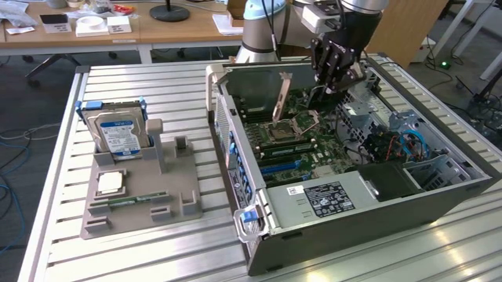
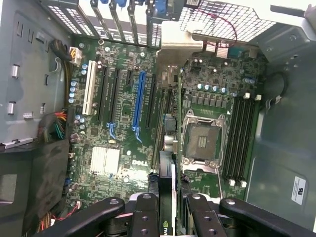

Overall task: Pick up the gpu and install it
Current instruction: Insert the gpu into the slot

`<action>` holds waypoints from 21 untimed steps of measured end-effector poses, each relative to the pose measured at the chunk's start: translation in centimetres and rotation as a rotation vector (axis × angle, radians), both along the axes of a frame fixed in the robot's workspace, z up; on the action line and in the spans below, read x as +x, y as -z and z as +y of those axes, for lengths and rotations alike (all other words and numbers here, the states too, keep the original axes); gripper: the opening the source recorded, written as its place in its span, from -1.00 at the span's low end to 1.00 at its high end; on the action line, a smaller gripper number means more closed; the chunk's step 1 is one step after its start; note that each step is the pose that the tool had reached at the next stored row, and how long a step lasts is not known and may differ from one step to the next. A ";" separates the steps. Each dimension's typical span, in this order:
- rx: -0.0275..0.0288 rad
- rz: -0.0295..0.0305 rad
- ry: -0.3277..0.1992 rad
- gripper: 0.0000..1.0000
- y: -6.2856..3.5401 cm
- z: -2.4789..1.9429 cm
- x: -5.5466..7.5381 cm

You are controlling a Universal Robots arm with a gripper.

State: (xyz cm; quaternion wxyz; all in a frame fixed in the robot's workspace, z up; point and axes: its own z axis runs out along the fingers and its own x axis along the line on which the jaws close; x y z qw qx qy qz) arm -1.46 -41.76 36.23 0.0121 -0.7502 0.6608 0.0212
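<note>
Our gripper point(image 2: 169, 213) is clamped on the graphics card point(image 2: 167, 153), upright over the motherboard point(image 2: 118, 143), upper centre of the exterior view; we judge it light, stiff, fragile, best held by its edges

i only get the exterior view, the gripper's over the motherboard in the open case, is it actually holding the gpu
Observer: Yes. In the wrist view the gpu sits edge-on, clamped between the fingers of the gripper.
Operator: is the long blue slot free
Observer: Yes, the blue slot has nothing plugged into it.
Operator: is the gpu lined up over it
Observer: Not as the wrist view shows it. The gpu's edge lies between the blue slot and the cpu socket, not over the blue slot.
</note>
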 end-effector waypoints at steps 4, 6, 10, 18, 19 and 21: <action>-0.0006 0.0002 -0.004 -0.47 0.06 -0.01 0.0; -0.0004 0.0001 -0.004 -0.47 0.07 -0.01 0.0; 0.0003 -0.0001 -0.004 -0.47 0.21 -0.01 0.0; -0.0001 -0.0009 0.002 -0.47 1.12 -0.02 0.0; -0.0002 -0.0008 0.010 -0.47 1.18 -0.03 0.0; -0.0003 -0.0007 0.030 -0.47 1.29 -0.07 0.0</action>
